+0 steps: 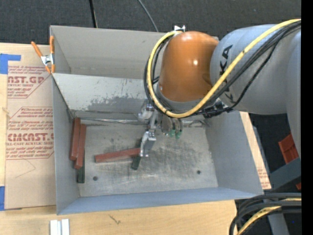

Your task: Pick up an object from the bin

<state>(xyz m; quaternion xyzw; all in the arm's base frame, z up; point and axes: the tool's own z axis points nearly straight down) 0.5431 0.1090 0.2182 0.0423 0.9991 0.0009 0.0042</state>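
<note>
Nearly over the right end of the red-brown stick [116,155]
Its length runs leftward across the bin [186,166] floor from the fingers [145,148]; whether they are open, I cannot tell.

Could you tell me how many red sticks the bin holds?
3 sticks: two seemingly side by side along the left wall, one mid-floor by the gripper; more may be hidden.

A robotics lab bench: a cabled industrial arm [266,62] hangs over a scuffed grey metal bin [188,168].
</note>
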